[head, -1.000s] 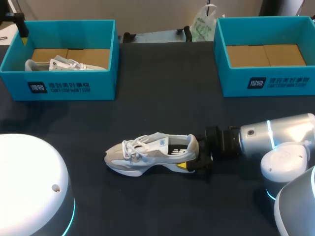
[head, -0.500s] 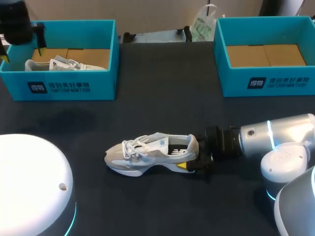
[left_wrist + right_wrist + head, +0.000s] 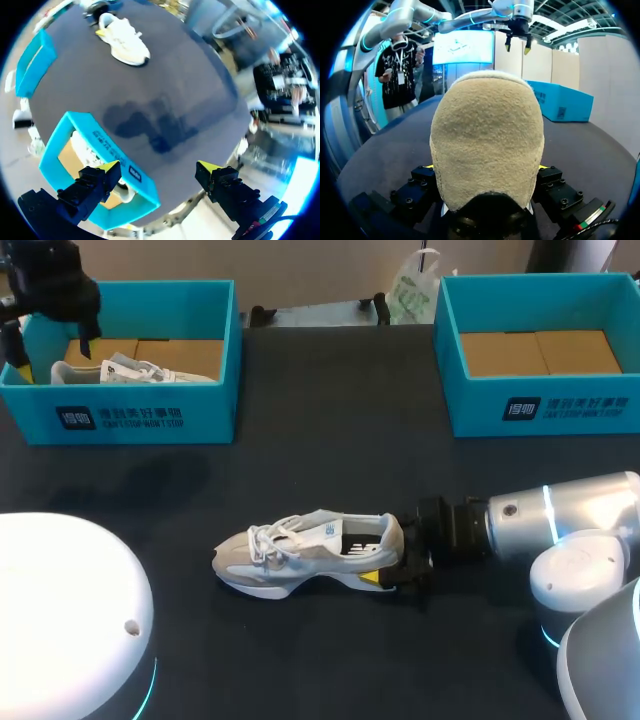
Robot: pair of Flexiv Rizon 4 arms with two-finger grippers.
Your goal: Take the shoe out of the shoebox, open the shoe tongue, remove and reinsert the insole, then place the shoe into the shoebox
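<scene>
R pincer (image 3: pixel 398 568) is clamped on the shoe's heel, no shift over the last sec. The shoe (image 3: pixel 300 552) lies mid-table on the near side, toe pointing left, outside both boxes. L pincer (image 3: pixel 157 170) is spread wide w/ nothing in it, and it's the one that moved. A sec ago only a tip showed at the far-left corner; now the whole head hangs over the L box (image 3: pixel 130 418), by its left wall. My read: R steadies the shoe while L moves in over the L box, prob. for the shoe in it. Tongue doesn't look pulled open yet; insole, can't tell. L is well apart from the shoe. A 2nd shoe (image 3: pixel 120 370) sits in the L box; the R box (image 3: pixel 540 405) is far right, cardboard floor showing. Table (image 3: pixel 330 460) is dark, flat and matte, and the way from box to shoe runs over it alone.
</scene>
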